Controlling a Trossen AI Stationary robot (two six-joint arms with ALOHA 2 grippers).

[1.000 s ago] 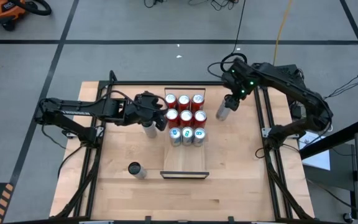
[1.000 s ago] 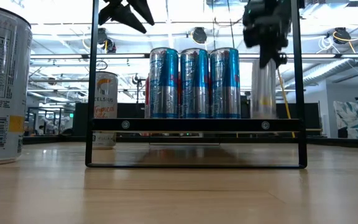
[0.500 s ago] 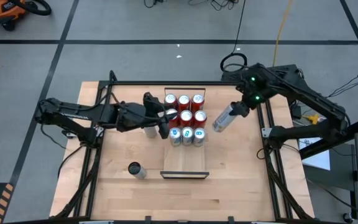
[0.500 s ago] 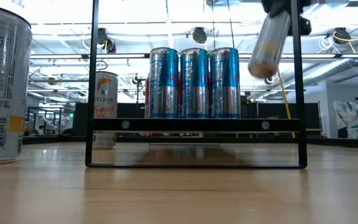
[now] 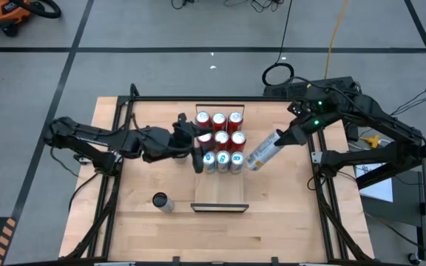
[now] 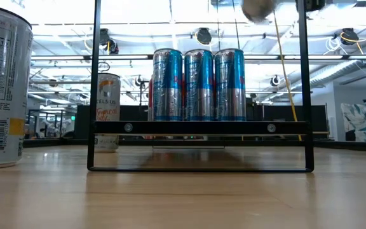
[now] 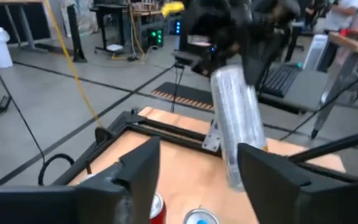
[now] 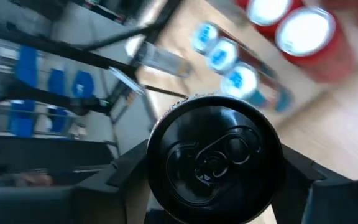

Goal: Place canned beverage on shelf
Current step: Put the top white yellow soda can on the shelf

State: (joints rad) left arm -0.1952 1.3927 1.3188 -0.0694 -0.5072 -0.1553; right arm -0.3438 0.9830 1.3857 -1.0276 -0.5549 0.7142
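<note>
The right gripper [image 5: 285,139] holds a silver can [image 5: 262,151] by its top end, the can tilted and lifted clear of the table [image 5: 287,222], just beside the right long edge of the shelf [image 5: 220,193]. In the right wrist view the can's black lid [image 8: 215,165] sits clamped between the 2 dark fingers.

The shelf runs from the table's far edge toward its middle. It carries 9 upright cans in 3 rows: 6 red cans [image 5: 218,128] at the far end, then 3 blue cans [image 5: 222,161]. The near half of the board is bare wood up to the raised lip.

The left gripper [image 5: 196,151] reaches in high along the shelf's left long edge, beside the blue row, its fingers [image 7: 143,171] spread apart around nothing. A dark-topped can [image 5: 161,201] stands alone toward the table's near left corner.
</note>
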